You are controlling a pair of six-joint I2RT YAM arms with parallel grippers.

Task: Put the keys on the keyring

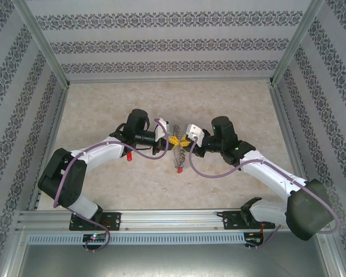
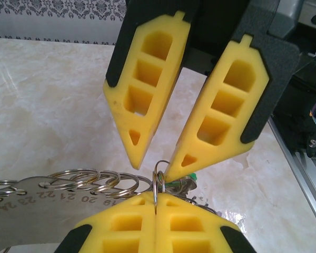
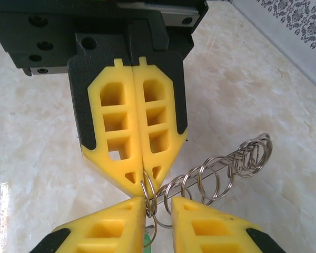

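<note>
While the keyring (image 3: 221,163) is pinched over the bench (image 1: 104,109) by the fully closed left fingers (image 3: 116,137), it could be twisted loose by the part-open, empty right fingers (image 3: 210,232) straddling its rings (image 3: 253,153).

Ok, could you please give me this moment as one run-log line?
left gripper: shut on keyring | right gripper: open, straddling its rings | red key: loose on table

left gripper (image 2: 156,204) pinches the keyring (image 2: 95,182), right gripper (image 2: 154,167) tips parted just beside, perhaps touching it.
</note>
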